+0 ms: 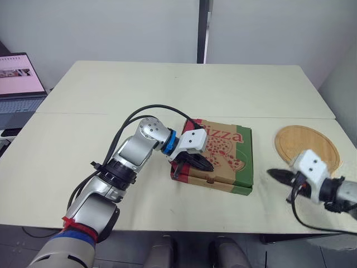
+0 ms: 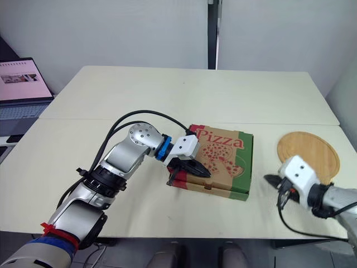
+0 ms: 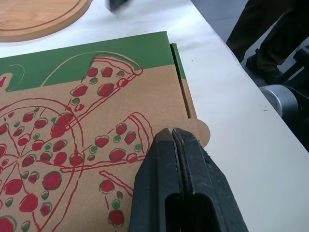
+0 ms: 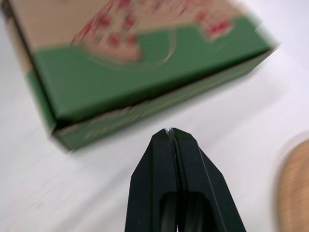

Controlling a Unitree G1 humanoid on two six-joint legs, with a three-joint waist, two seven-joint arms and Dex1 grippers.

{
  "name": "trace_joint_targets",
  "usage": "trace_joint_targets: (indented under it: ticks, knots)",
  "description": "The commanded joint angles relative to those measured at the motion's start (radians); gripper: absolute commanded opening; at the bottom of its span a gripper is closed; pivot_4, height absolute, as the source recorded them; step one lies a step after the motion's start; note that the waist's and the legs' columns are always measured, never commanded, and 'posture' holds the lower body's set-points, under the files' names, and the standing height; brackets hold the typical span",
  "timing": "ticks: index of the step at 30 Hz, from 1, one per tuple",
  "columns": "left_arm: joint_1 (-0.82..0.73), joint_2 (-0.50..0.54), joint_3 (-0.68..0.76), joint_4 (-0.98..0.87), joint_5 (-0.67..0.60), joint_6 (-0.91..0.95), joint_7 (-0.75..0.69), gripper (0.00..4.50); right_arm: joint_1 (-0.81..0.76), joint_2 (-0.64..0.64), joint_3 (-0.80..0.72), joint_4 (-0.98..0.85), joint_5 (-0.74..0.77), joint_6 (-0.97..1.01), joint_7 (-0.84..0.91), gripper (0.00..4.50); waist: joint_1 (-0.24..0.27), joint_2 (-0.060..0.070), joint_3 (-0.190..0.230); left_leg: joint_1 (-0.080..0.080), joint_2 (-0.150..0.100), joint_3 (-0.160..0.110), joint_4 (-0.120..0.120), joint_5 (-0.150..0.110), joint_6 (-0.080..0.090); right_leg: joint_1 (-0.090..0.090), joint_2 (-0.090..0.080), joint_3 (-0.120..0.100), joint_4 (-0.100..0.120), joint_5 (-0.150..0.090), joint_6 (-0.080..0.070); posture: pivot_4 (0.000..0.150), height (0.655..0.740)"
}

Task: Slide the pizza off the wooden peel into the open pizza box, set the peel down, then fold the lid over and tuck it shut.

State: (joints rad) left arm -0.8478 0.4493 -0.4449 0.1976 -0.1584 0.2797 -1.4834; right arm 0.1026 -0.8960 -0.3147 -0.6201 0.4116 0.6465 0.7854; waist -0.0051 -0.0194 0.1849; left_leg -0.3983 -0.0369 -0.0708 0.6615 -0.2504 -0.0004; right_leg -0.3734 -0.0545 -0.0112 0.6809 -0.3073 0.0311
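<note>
The pizza box (image 1: 223, 151) lies on the table with its printed lid folded down flat; the pizza is hidden inside. My left gripper (image 1: 207, 166) is shut and presses on the lid near the box's front edge, seen close up in the left wrist view (image 3: 172, 133) beside the front tab (image 3: 202, 133). The round wooden peel (image 1: 308, 146) lies flat and bare on the table to the right of the box. My right gripper (image 1: 273, 174) is shut on nothing, hovering just right of the box's front right corner (image 4: 63, 137) and in front of the peel.
A laptop (image 1: 19, 86) stands open at the far left. The table's front edge (image 1: 223, 229) runs close below both grippers. A seam (image 1: 83, 114) crosses the tabletop behind the box. A person's dark trousers and shoes (image 3: 270, 38) show beyond the table edge.
</note>
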Motion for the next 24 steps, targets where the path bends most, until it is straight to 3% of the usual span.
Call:
trace_joint_targets:
  ticks: [1,5,10,16,24]
  knots:
    - [0.002,0.011,0.017,-0.019,0.0,0.003,0.006,0.0,-0.09,0.003,0.056,-0.033,0.02,0.002,-0.009,0.03,-0.001,0.0,0.0,0.0,0.0,0.0,0.0,0.0,0.0,0.0,0.0,0.0,0.0,0.0,0.0,0.15,0.74]
    - [0.013,0.023,0.036,-0.043,-0.014,0.022,0.021,0.0,-0.256,0.074,0.268,0.0,-0.017,-0.005,-0.019,0.03,-0.001,0.0,0.0,-0.001,0.0,0.0,0.0,0.0,0.0,0.0,0.0,0.0,0.0,0.0,0.0,0.15,0.74]
    - [0.03,0.041,0.053,-0.077,-0.022,0.053,0.035,0.0,-0.375,0.133,0.427,0.081,-0.076,-0.045,0.001,0.03,-0.001,0.0,0.0,-0.001,-0.001,0.0,0.0,0.0,0.0,-0.001,0.0,0.0,0.0,0.0,0.0,0.15,0.74]
    - [0.05,0.071,0.096,-0.139,-0.055,0.11,0.062,0.0,-0.489,0.216,0.548,0.155,-0.114,-0.08,0.03,0.03,-0.002,0.0,0.0,-0.001,-0.001,0.0,0.0,0.0,0.0,-0.001,0.0,0.0,0.0,0.0,0.0,0.15,0.74]
    - [0.047,0.241,0.254,-0.179,-0.132,0.221,0.079,0.0,-0.565,0.289,0.639,0.257,-0.185,-0.157,0.067,0.03,-0.012,0.0,0.0,-0.001,0.0,-0.001,0.0,0.0,0.0,-0.003,0.0,0.001,0.001,0.0,0.0,0.15,0.74]
